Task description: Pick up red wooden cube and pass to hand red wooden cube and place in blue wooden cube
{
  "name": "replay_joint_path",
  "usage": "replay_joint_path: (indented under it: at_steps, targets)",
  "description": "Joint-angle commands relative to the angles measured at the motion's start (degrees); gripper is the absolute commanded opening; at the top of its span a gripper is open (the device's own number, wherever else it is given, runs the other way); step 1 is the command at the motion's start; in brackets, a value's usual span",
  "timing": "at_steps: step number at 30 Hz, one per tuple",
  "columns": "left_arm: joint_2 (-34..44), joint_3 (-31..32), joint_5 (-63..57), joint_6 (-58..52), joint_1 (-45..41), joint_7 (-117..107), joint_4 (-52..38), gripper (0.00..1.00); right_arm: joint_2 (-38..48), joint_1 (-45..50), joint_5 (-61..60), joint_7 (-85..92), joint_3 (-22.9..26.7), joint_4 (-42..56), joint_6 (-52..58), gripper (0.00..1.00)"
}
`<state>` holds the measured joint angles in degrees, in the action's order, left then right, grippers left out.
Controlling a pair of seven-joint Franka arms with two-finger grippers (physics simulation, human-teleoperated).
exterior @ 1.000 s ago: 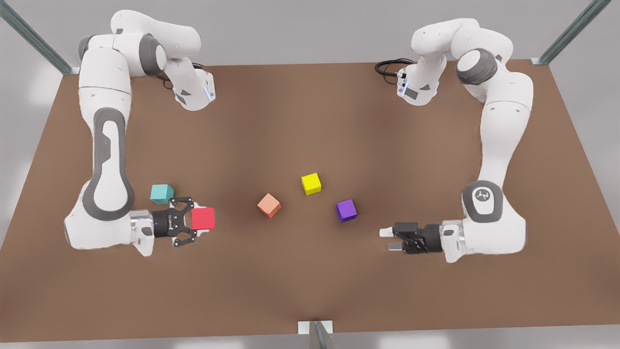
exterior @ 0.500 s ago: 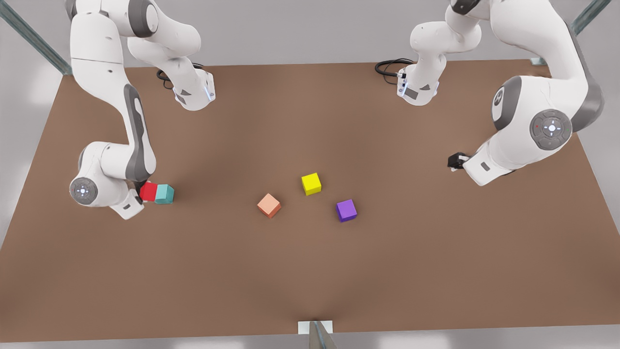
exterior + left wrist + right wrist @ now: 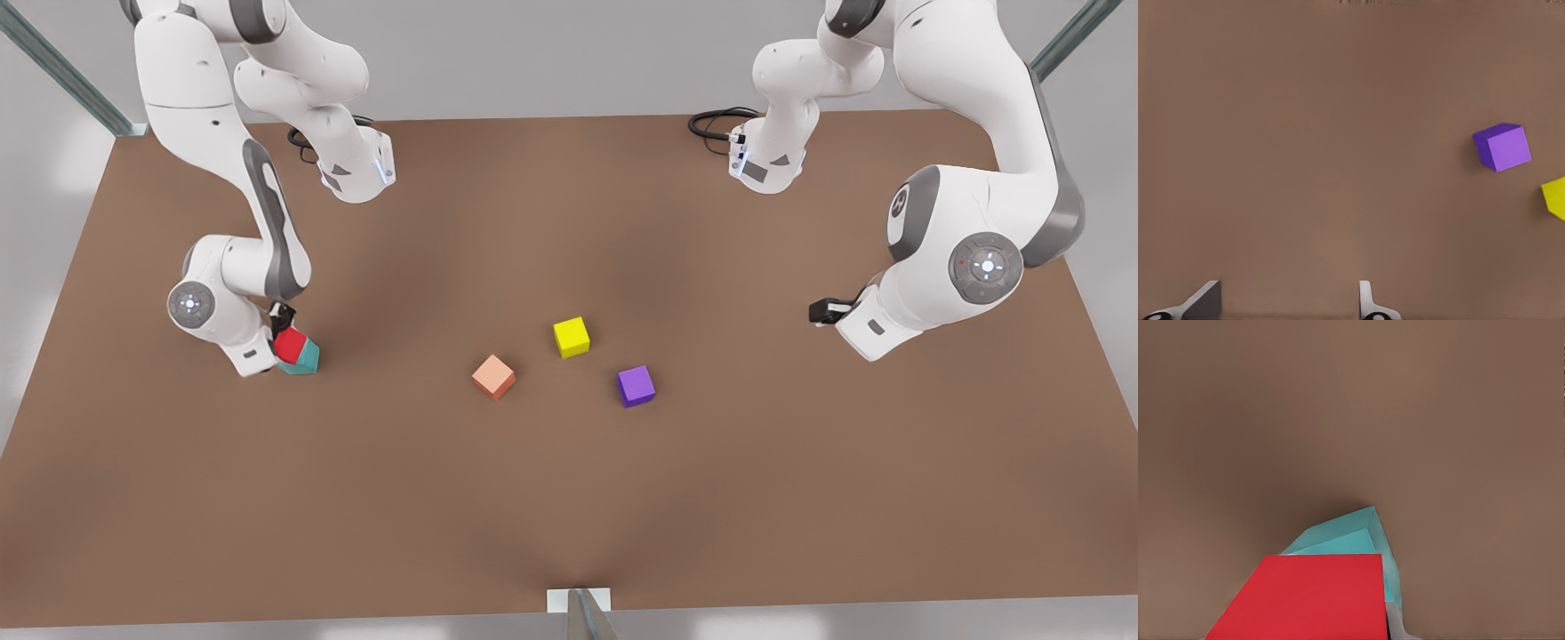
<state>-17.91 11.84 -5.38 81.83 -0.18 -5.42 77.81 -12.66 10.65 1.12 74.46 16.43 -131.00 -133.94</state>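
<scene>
Red wooden cube (image 3: 1305, 597) between right jaws

Cubes: 5 total. 1 red (image 3: 289, 344), 1 teal (image 3: 307, 358), 1 salmon (image 3: 493, 377), 1 yellow (image 3: 571, 337), 1 purple (image 3: 636, 386). Arms: 2. Table (image 3: 569, 498): 1.

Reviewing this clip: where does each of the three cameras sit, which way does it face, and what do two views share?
Front view: high up, looking down on the brown table and both arms.
Left wrist view: on the left gripper, facing the table; open fingertips show, plus the purple cube.
Right wrist view: on the right gripper, facing its bright red wooden cube against the teal wooden cube.
Shared: front and left wrist views both show the purple cube.
</scene>
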Motion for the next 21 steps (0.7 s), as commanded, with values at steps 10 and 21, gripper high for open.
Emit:
replay_joint_path:
  at_steps: [10, 21]
  targets:
    - [-0.11, 0.02, -0.15, 0.09, -0.35, -4.43, -0.03, 1.0, 0.0, 0.07, -0.06, -8.54, 0.0, -2.33, -6.77, 1.0]
    - [-0.46, 0.02, -0.15, 0.97, -0.44, -4.43, 0.06, 1.0, -0.44, 0.16, -0.06, -9.33, -0.35, -2.42, -7.03, 1.0]
